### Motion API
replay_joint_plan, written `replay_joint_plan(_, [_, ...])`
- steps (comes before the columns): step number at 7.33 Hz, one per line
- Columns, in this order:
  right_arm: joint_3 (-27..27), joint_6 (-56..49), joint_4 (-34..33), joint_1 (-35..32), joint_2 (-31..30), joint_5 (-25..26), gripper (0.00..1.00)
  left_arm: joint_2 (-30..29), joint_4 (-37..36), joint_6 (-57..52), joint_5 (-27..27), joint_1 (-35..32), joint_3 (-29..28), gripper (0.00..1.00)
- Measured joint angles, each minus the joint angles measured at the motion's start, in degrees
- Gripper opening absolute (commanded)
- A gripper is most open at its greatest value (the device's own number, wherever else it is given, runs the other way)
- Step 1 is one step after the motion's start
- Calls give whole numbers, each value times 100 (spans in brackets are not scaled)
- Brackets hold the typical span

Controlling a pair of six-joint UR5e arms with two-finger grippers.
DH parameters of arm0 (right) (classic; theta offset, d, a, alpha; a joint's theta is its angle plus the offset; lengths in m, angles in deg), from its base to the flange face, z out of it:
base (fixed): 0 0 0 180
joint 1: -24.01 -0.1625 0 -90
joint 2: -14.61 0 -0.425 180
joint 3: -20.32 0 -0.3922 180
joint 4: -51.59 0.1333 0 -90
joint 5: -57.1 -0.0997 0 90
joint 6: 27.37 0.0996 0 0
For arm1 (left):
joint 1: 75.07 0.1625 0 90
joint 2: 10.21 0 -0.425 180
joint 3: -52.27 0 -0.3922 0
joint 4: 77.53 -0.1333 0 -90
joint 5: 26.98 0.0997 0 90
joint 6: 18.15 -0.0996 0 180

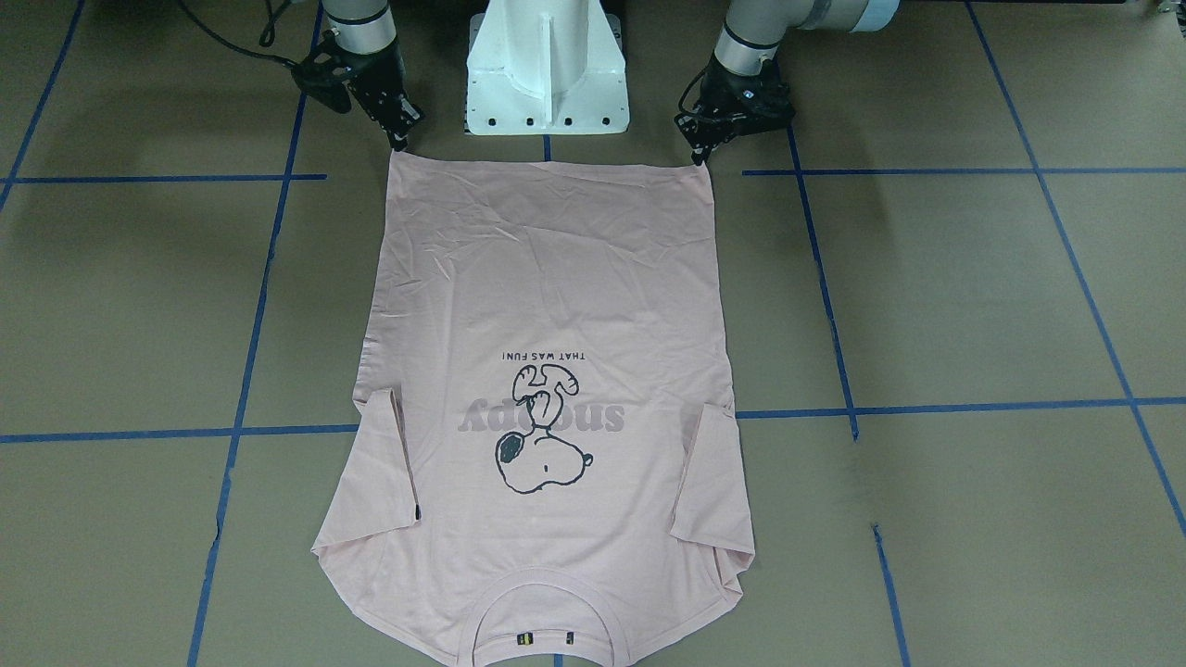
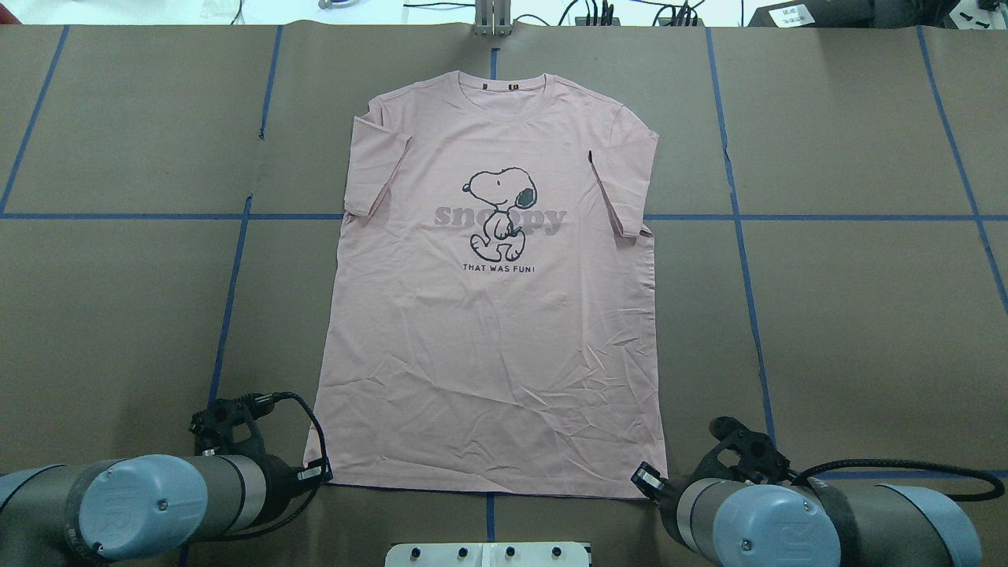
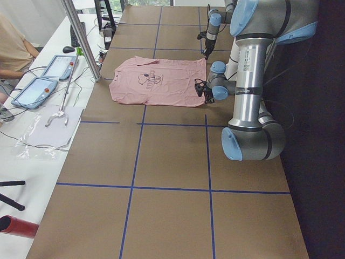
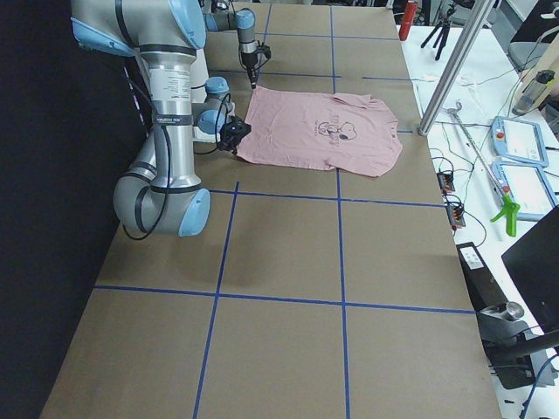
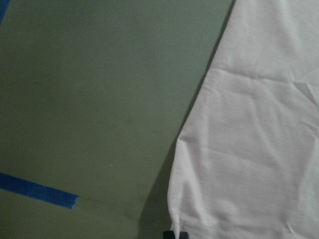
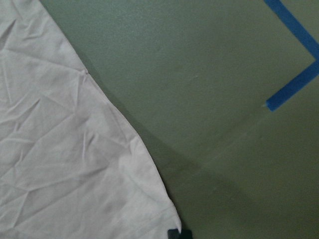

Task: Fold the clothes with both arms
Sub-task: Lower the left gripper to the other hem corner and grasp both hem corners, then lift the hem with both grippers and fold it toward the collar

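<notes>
At the 6 o'clock edge of the brown paper-covered table (image 2: 850,331) in the overhead view, the hem of the pale pink T-shirt (image 2: 488,354) runs straight between the two grippers. The left gripper (image 2: 324,472) meets the hem's 7 o'clock corner and the right gripper (image 2: 647,479) its 5 o'clock corner. The shirt lies flat and face up, with its collar (image 2: 502,79) at 12 o'clock, away from the robot, and both sleeves folded in over the body.

Each wrist camera shows only a small dark fingertip (image 5: 175,234) at 6 o'clock in its frame, with the fabric corner running right into it and a shadow along the cloth edge. The right wrist view's fingertip (image 6: 178,233) looks the same. Both grippers read as pinched closed on the hem corners.

The overhead and front-facing views show the cartoon dog print (image 2: 498,211) and the small black sleeve tag (image 2: 590,157). From the front, the white pedestal base (image 1: 547,74) sits at 12 o'clock, just beyond the hem.
</notes>
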Motion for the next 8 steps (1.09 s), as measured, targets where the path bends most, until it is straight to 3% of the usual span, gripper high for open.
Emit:
replay_joint_plan(3, [-586, 1, 4, 276, -562, 12, 0, -55, -1009, 453, 108, 376, 820, 0])
replay_joint_plan(5, [-950, -21, 4, 190, -742, 37, 0, -193, -1330, 506, 95, 448, 1072, 0])
replay_joint_plan(8, [-768, -836, 0, -679, -453, 24, 0, -957, -1486, -433, 27, -444, 803, 0])
